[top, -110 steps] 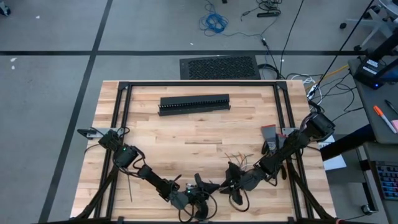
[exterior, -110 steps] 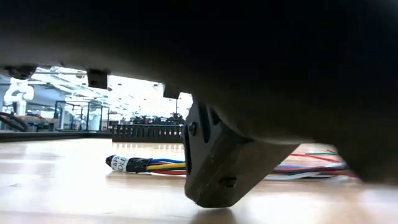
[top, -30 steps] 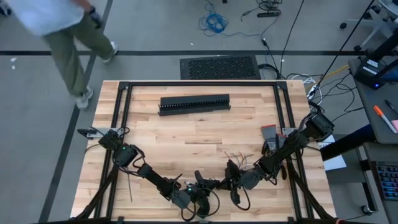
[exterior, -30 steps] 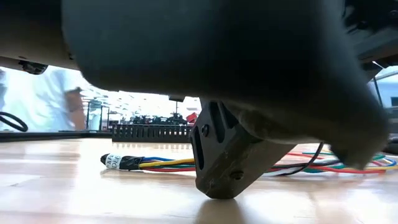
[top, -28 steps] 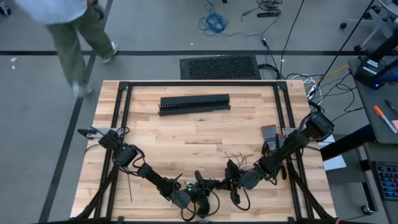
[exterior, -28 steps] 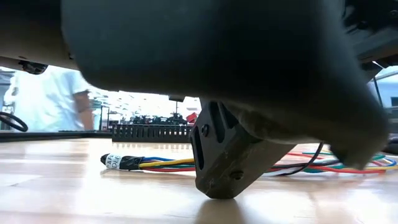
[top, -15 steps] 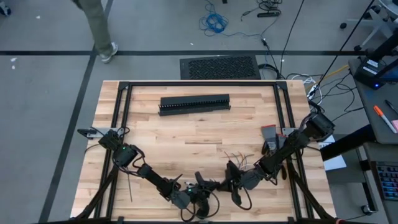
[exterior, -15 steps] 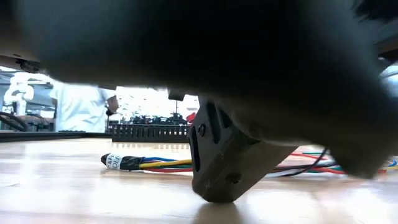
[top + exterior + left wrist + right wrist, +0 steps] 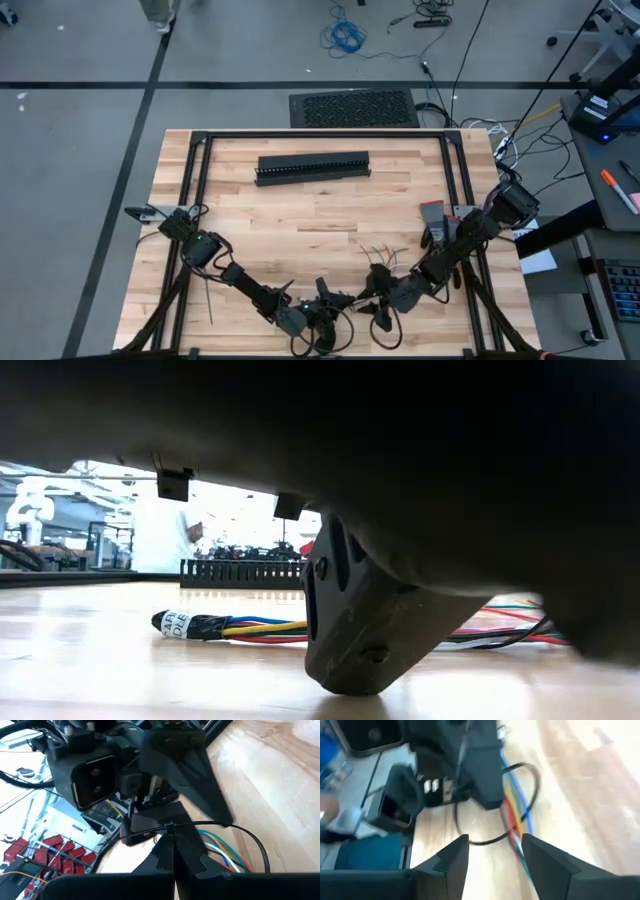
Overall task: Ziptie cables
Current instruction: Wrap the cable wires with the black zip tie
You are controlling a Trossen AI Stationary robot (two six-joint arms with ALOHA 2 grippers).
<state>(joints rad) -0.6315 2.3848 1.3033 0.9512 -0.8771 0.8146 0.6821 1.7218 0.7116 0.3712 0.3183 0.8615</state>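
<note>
Since a second ago the right tool (image 9: pixel 490 852) has spread and let go, so the left tool (image 9: pixel 172 857), pressed together on the thin dark plastic ziptie (image 9: pixel 220 825) looped round the multicoloured wire bundle (image 9: pixel 515 815) just ahead, should hold steady (regrasp the tail on the wooden worktop (image 9: pixel 320 205)).

Right tool (image 9: pixel 378 300) fingers parted, were less open; tool shifted slightly toward near edge of surface (image 9: pixel 300 200). Cables (image 9: pixel 235 627) taped end slid a little sideways in low view. Person has walked off; only leg (image 9: pixel 158 10) left at far-left floor.
</note>
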